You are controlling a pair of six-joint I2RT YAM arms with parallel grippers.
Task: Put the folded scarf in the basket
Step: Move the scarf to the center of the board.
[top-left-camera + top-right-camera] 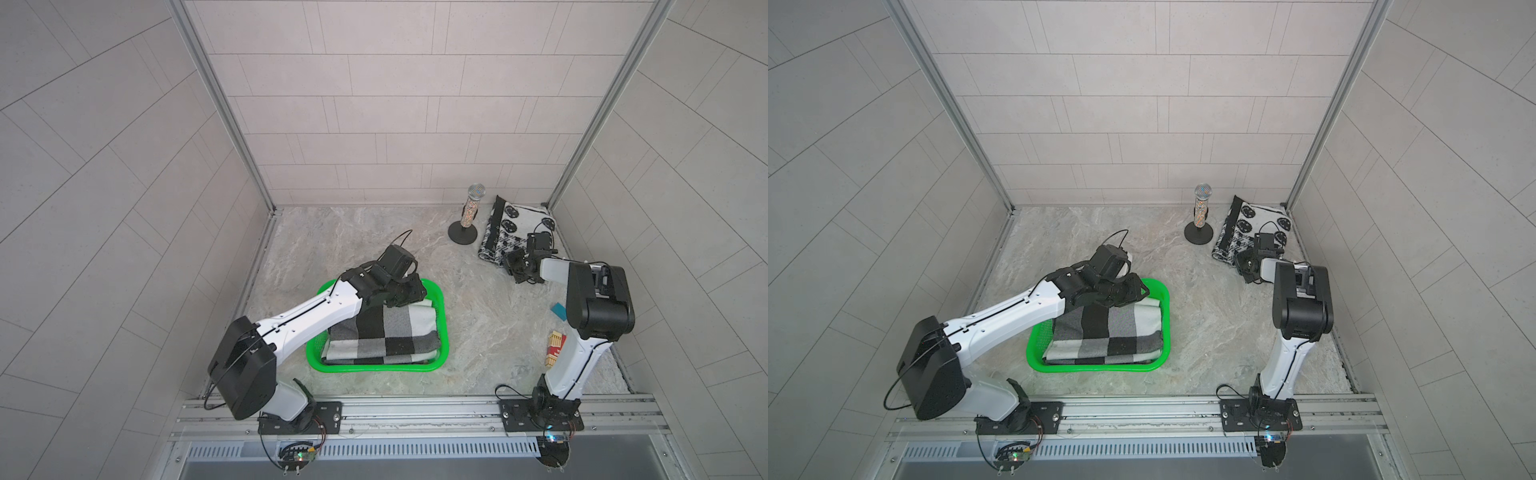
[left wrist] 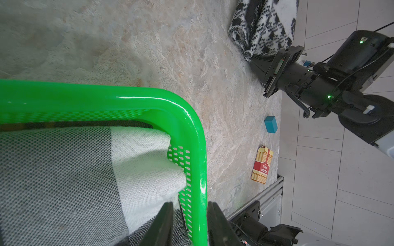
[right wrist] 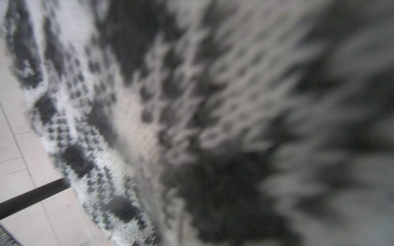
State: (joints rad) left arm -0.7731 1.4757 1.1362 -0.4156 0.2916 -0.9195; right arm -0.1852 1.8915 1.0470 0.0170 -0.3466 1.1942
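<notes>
Basket (image 1: pixel 376 368): stands left of middle on the bench (image 1: pixel 374 249), nearer the front edge than the back wall. Checked scarf (image 1: pixel 386 332): lies folded inside it, black, grey and white squares up, covers nearly the whole floor, presses against the perforated wall at the far right corner.

Left claw (image 2: pixel 190 204): hangs over the basket close to that corner, straddles the right wall with fingers apart, one inside against the scarf, one outside just beside the rim. Cannot tell whether it squeezes the wall or only brackets it.

Right claw (image 2: pixel 254 60): reaches to the far right of the bench, fingers together, tips touching the near edge of the knitted scarf (image 1: pixel 511 226), well apart from the basket. Cannot tell whether any fabric is pinched. Right wrist view: mostly blurred black-and-white stitches, very close.

Just left of the knitted scarf: glittery microphone (image 1: pixel 469 216), upright on a round black stand. Beside the right arm, nearer the front: teal block (image 1: pixel 559 311) and red-and-gold box (image 1: pixel 556 347), both on the bench.
</notes>
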